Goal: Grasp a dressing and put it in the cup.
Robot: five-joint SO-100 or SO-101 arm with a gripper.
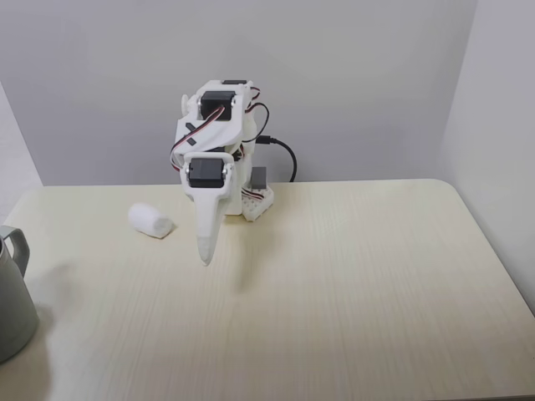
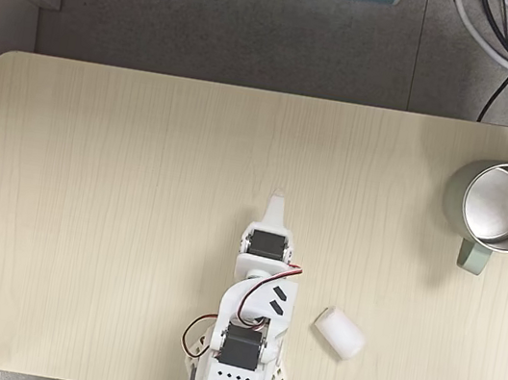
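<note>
Though near the claw (image 2: 277, 201), dressing (image 2: 339, 332) well apart from cup (image 2: 455, 198).

The cup (image 1: 12, 296), at eight o'clock in a fixed view, is cut by the left edge. The hand (image 1: 204, 255) is not parted.

The table (image 2: 83, 220) looks like pale matt wood-grain laminate, the roll (image 2: 339, 332) soft white cotton, the mug (image 2: 473, 256) smooth grey-green outside with a shiny metal-looking inside, and the gripper (image 1: 205, 251) matt white plastic.
</note>
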